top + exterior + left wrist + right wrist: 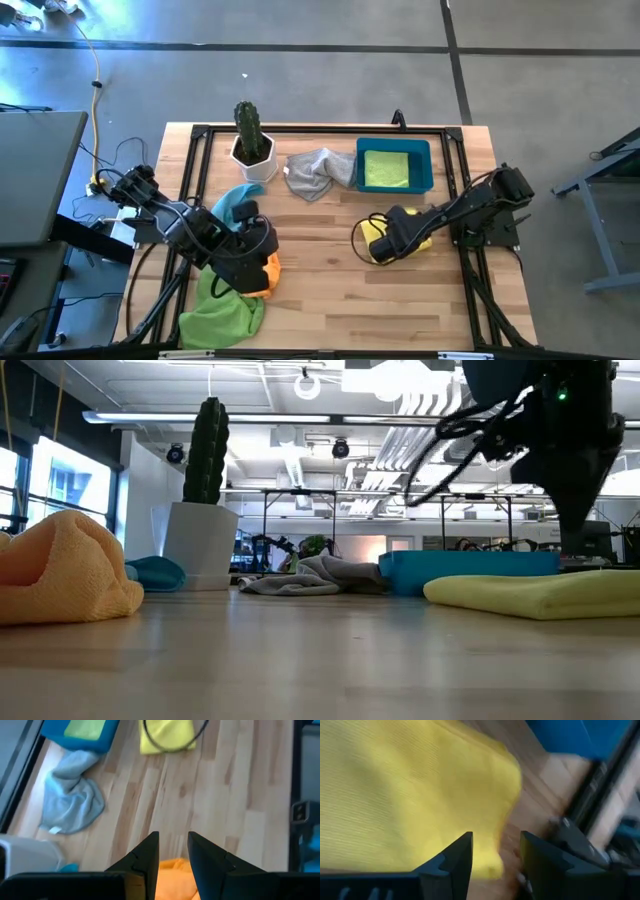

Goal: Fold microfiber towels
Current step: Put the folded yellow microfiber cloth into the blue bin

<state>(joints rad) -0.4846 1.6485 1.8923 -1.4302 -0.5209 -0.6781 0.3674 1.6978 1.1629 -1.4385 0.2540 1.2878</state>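
The right end effector (pixel 383 243) hangs low over the yellow towel (pixel 395 785), its fingers spread with nothing between them; the cloth lies flat and doubled over on the worktop (pixel 330 300), just in front of the blue bin (pixel 428 170). A lime towel (pixel 386 168) already sits folded inside that bin. The left end effector (pixel 172 852) hovers over the orange towel (pixel 60 565), which is bunched in a soft heap near the left front; its fingers stand a little apart and I can't see them pinching anything. Beside it lie a second lime towel (pixel 222 308), crumpled at the front edge, and a light blue one (pixel 236 197) partly under the arm. The grey towel (pixel 318 170) lies rumpled between the cactus pot (pixel 252 155) and the bin.

These cloths look light, limp and a bit grippy, so I'd expect them to droop and drag rather than slide, and to hold no shape when lifted. A pinch at a corner or along a hem should carry one cleanly; a grab in the middle would likely just bunch it. The yellow one's folded edge looks like the safest place to take it, gripping both layers together so it doesn't fall open.
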